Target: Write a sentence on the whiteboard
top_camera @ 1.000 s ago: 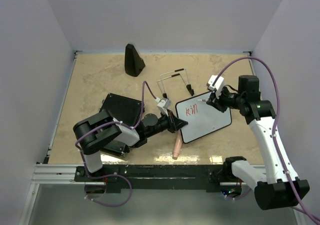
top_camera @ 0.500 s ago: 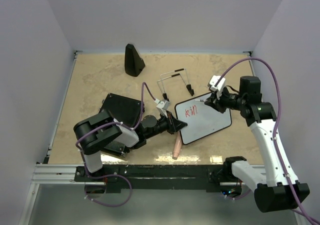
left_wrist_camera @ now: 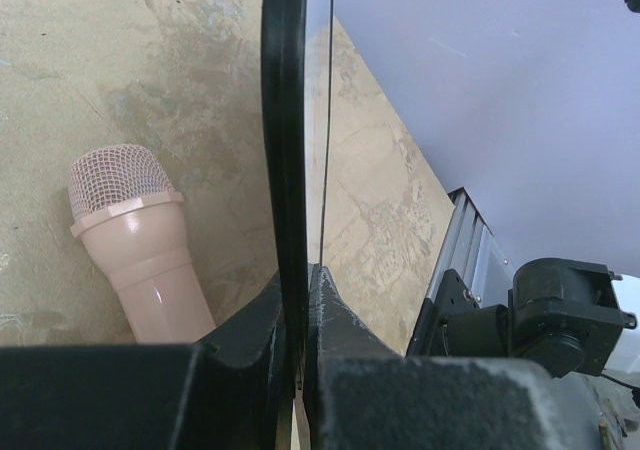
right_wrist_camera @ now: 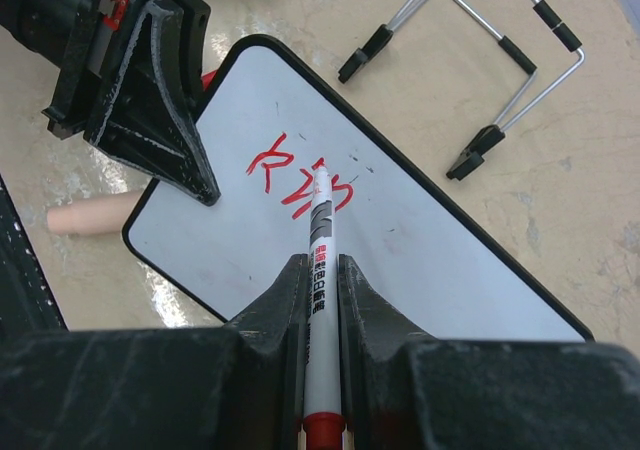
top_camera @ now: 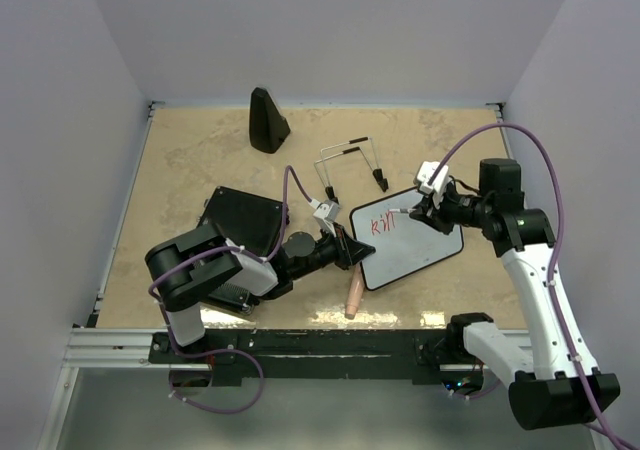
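Red strokes fill one corner of the whiteboard, right of centre on the desk. My left hand clamps its edge; my right hand grips the marker, tip at the letters. Most of the sentence is unwritten, I judge.

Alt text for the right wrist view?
Right gripper holds a marker, tip at red strokes on the whiteboard. Left gripper clamps the board's edge at upper left; a wire stand lies on the table beyond.
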{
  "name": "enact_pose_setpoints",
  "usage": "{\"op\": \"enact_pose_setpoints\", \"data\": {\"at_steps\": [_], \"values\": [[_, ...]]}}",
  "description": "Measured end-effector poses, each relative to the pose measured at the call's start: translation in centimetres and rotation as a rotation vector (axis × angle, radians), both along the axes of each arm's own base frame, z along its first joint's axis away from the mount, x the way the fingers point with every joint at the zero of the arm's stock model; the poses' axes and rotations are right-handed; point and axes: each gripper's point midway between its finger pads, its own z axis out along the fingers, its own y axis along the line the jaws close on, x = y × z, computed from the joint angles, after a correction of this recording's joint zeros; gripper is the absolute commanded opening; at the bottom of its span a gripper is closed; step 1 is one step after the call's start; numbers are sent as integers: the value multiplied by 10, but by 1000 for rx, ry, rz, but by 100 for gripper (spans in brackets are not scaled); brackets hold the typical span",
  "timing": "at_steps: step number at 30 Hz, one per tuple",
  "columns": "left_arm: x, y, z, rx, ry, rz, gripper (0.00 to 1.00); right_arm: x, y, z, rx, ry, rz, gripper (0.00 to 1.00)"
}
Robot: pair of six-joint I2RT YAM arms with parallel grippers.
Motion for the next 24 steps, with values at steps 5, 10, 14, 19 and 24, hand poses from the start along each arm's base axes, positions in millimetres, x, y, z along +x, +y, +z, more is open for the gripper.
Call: {"op": "enact_pose_setpoints", "data": {"at_steps": [5, 10, 14, 19, 24], "values": [[-1, 0, 0, 0, 1, 2, 0, -2, -1, -5, -9, 5, 3, 0], [0, 0, 0, -2, 7, 8, 0, -1, -5, -9, -15, 11, -8, 0], [1, 0, 0, -1, 6, 13, 0, -1, -8, -17, -23, 26, -20, 0], [-1, -1, 0, -1, 6, 10, 0, 4, -15, -27, -46, 30, -57, 0], [-1, -1, 0, -1, 6, 10, 0, 15, -23, -25, -40, 8, -107, 0]]}}
